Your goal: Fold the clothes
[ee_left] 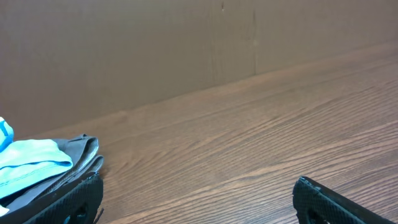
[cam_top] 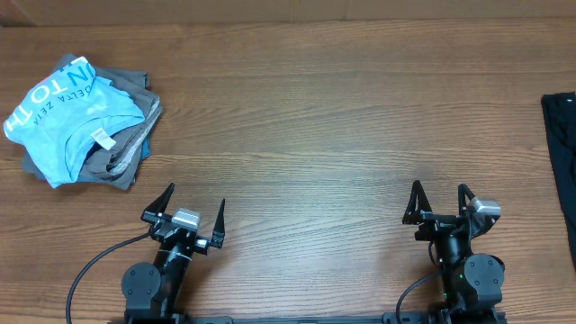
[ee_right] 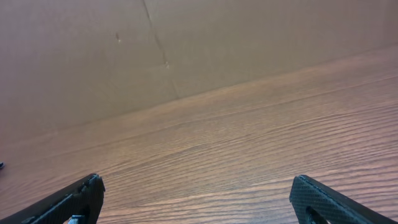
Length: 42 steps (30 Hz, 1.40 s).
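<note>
A plain black soft-fabric garment lies cut off at the wooden table's right edge; the left gripper and right gripper are spread wide, empty.

Robot lab: wooden table, cardboard wall

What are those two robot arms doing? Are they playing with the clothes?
Not right now. Both arms sit at the near edge of the table, and the left gripper and right gripper are both open and holding nothing. The black T-shirt they are meant to fold lies at the far right edge, only partly in view and untouched. A light blue shirt rests on top of some grey garments in a pile on the left. No folding has started.
</note>
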Motion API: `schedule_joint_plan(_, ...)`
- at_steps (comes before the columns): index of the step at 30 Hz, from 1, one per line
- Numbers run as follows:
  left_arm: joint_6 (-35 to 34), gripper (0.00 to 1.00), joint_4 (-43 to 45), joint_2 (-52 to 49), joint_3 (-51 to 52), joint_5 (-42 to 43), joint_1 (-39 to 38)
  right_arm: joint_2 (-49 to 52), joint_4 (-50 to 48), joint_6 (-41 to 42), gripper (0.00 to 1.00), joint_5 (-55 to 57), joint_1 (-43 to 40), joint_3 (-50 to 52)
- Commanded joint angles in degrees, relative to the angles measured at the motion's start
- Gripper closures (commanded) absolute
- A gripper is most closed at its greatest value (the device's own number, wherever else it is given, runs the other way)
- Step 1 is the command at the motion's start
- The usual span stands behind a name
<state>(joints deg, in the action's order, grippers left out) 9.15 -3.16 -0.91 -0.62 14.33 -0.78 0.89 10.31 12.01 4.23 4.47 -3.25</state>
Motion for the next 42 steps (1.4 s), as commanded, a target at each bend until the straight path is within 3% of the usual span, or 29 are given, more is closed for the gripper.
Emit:
schedule_joint_plan(1, -0.57, 0.00, 0.22, 0.66, 0.35, -0.35, -0.33, -0.66, -0.35, 0.39, 0.00, -0.31, -0.37, 0.28)
schedule_joint_plan(17, -0.66, 0.00, 0.24, 0.66, 0.35, 0.96, -0.35, -0.66, -0.37, 0.39, 0.00, -0.55, -0.37, 0.28)
schedule_joint_plan(23, -6.45, 0.00, 0.28, 0.66, 0.35, 2.16, -0.35, -0.66, -0.35, 0.42, 0.00, -0.96, -0.37, 0.28)
schedule_joint_plan(28, -10.88, 0.00, 0.42, 0.66, -0.79, 11.06, -0.35, -0.66, -6.75, 0.42, 0.00, -14.75, -0.37, 0.07)
schedule_joint_plan(30, -10.88, 0.00, 0.42, 0.66, -2.69, 14.05, -0.35, -0.66, -12.09, 0.39, 0.00, -22.05, -0.37, -0.74)
schedule_joint_plan(34, -10.56, 0.00, -0.07, 0.50, -10.12, 13.88, -0.35, -0.35, -13.25, 0.37, 0.00, -23.63, -0.37, -6.25)
schedule_joint_plan(38, -8.66, 0.00, -5.33, -3.21, -20.46, 10.38, -0.33, 4.74, -6.99, 0.39, 0.00, -23.69, -0.37, -15.32)
schedule_joint_plan(42, -7.21, 0.00, -14.88, -13.00, -30.82, 7.93, -0.35, 17.03, 4.55, 0.42, 0.00, -23.67, -0.37, -26.99)
